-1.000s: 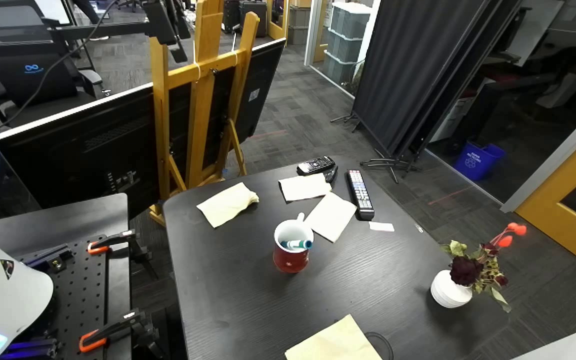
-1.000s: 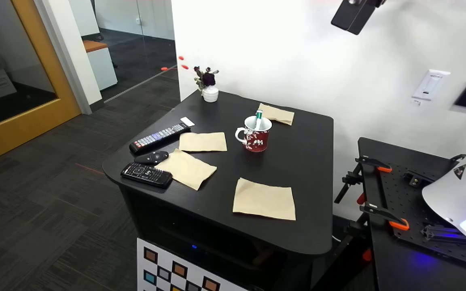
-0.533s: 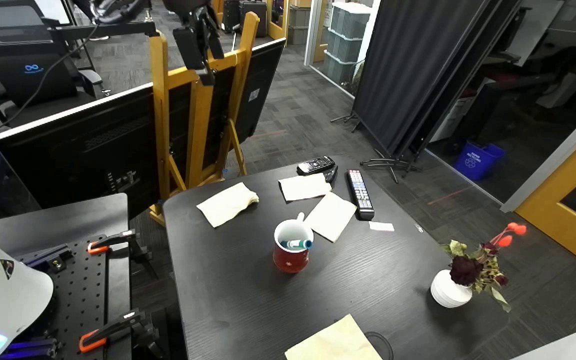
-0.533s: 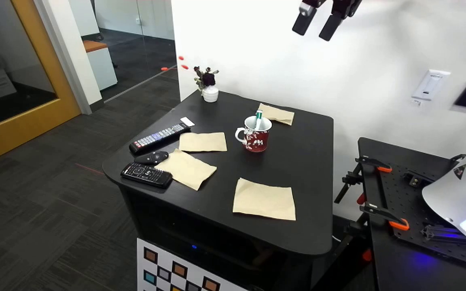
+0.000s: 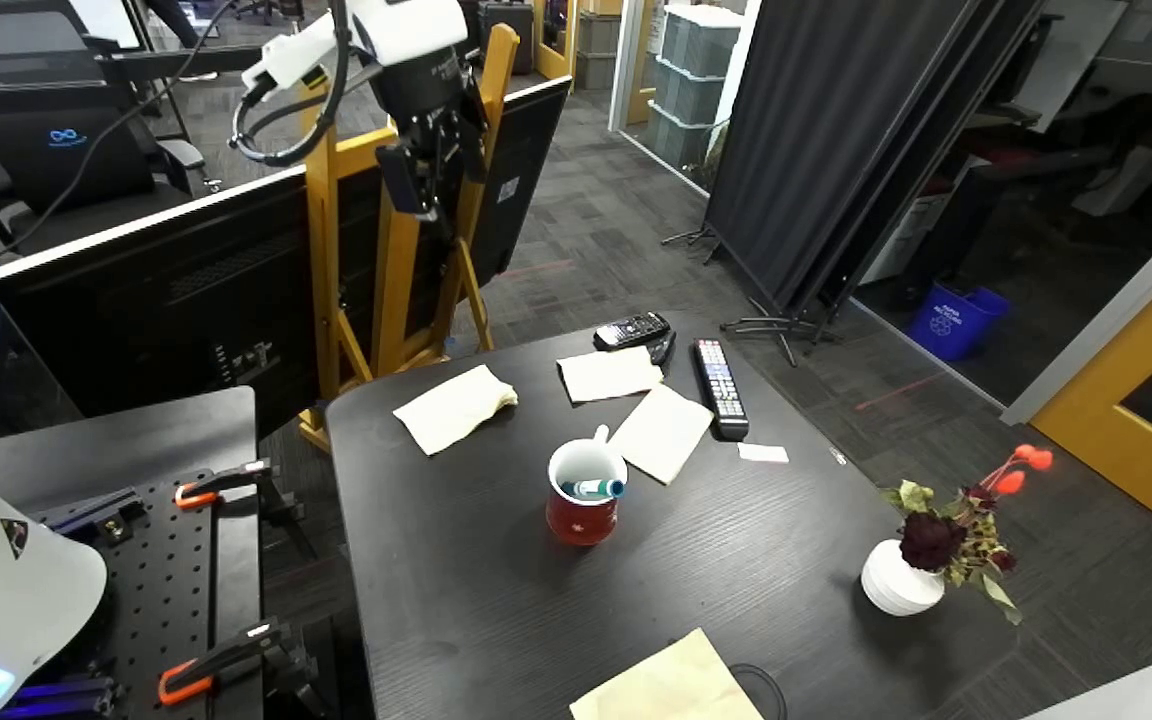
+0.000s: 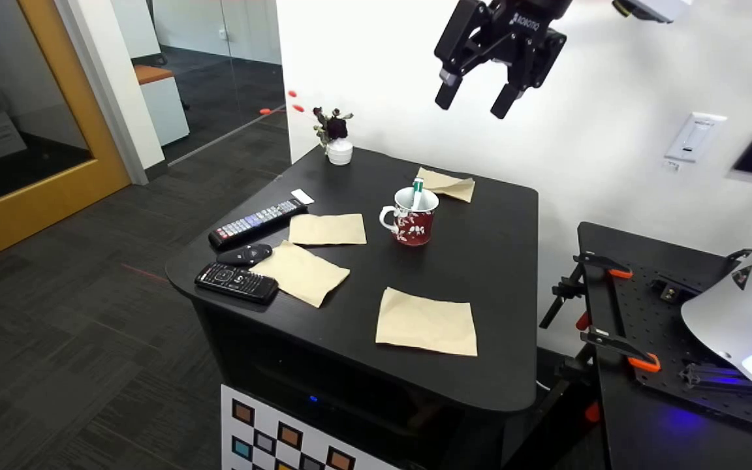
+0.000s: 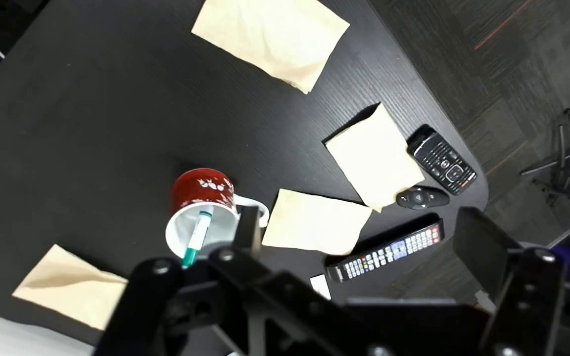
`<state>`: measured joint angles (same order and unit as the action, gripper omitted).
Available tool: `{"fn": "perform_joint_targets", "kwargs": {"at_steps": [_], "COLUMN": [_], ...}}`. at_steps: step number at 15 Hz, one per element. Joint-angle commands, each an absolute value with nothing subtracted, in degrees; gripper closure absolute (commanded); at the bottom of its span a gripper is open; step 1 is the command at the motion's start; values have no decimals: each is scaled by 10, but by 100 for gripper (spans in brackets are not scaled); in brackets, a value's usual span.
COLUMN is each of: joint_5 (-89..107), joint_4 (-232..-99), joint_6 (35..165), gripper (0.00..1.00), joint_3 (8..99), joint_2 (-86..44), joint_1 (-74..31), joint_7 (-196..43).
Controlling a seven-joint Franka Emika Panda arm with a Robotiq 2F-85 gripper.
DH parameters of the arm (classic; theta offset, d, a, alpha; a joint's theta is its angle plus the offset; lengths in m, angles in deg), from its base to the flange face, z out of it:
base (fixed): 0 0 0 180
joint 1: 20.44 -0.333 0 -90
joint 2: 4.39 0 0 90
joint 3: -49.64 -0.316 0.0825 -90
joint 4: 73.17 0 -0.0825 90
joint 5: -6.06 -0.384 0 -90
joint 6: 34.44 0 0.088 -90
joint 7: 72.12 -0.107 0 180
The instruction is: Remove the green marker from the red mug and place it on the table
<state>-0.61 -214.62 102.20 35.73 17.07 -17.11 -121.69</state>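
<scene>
Table (image 6: 474, 267) bore red mug (image 6: 414, 226); we found green marker (image 7: 198, 236) in it, below spread gripper (image 6: 472, 108); it leaned, green end up.

In an exterior view, the marker (image 6: 417, 193) is leaning inside the mug (image 6: 415, 230), which is standing on the table (image 6: 480, 261). A sheet (image 6: 451, 185) is lying behind the mug, a second sheet (image 6: 328, 230) to its left, a third sheet (image 6: 301, 271) farther left and forward, a fourth sheet (image 6: 426, 323) before the mug. A remote (image 6: 258, 224) is lying left of the second sheet, two more remotes (image 6: 237, 282) left of the third. Farther back, left of the mug, a vase (image 6: 339, 153) is standing.
</scene>
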Motion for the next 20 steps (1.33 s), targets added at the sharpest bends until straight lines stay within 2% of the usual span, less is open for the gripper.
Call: {"fn": "perform_joint_targets", "kwargs": {"at_steps": [1,14,20], "joint_5": [13,69,178], "joint_4": [-2162,-2160,-2131], "joint_6": [1063,1089,1125], "gripper": [0,0,0], "joint_3": [358,434,452], "joint_2": [146,63,4], "joint_1": [-166,-142,-126], "joint_7": [-1297,-1398,-1468]}}
